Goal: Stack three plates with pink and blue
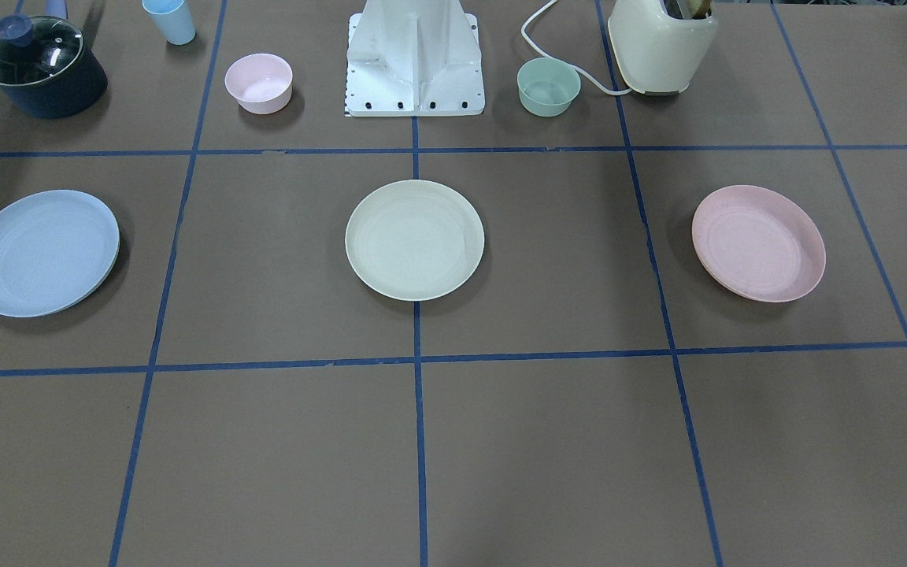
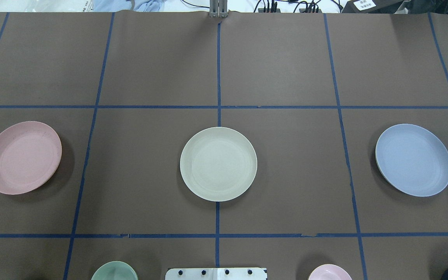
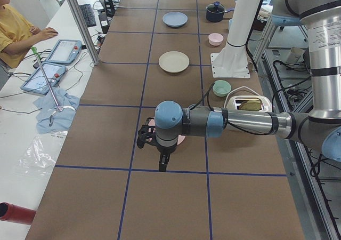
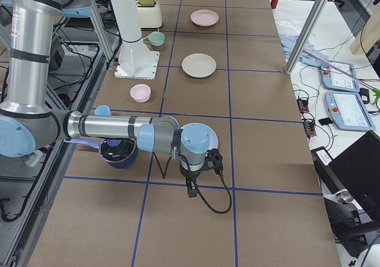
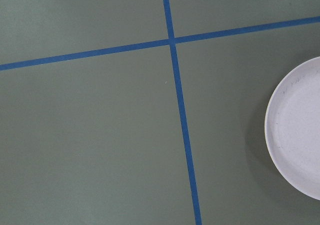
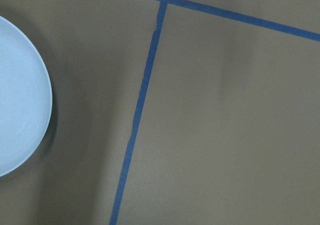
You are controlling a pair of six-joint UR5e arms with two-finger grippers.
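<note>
Three plates lie in one row, well apart, on the brown table gridded with blue tape. Seen from across it, they are the blue plate, the cream plate and the pink plate. Behind them stand a lidded pot, a cup, a pink bowl, a green bowl and a toaster.

From overhead, the cream plate sits on a tape line; nothing is stacked.

From the left end, the left gripper hangs beside the pink plate, and a person sits at the side bench. I cannot tell how its jaws stand.

From the right end, the right gripper hangs beside the blue plate, jaws equally unclear.

Each wrist camera shows a tape crossing and one plate's rim.
</note>
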